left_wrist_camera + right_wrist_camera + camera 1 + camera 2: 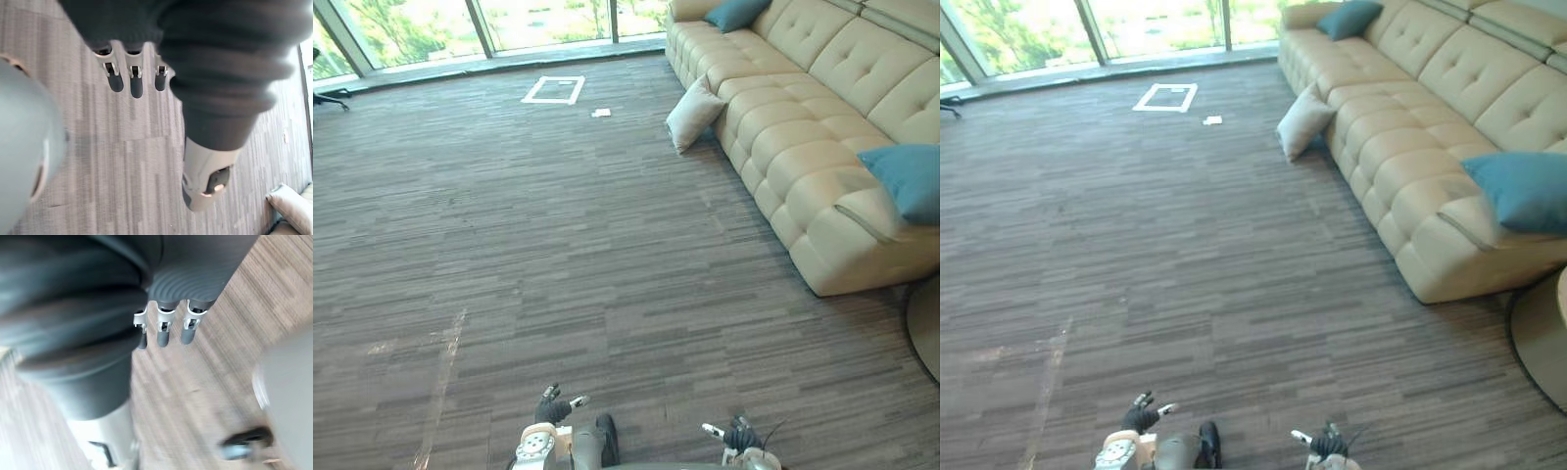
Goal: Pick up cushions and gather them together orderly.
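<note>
A cream cushion (693,114) leans on the floor against the front of the cream sofa (803,147). One teal cushion (736,13) lies on the sofa's far end, and another teal cushion (907,178) rests on its near end. My left hand (552,406) hangs low at the bottom of the view, open and holding nothing, fingers (135,81) straight over the carpet. My right hand (738,434) hangs at the bottom right, also open and empty, its fingers (164,328) straight. Both hands are far from every cushion.
Grey striped carpet covers the wide floor between me and the sofa. A white taped square (554,89) and a small white scrap (600,113) lie near the far windows. A round dark rug or table edge (925,328) sits at the right past the sofa's end.
</note>
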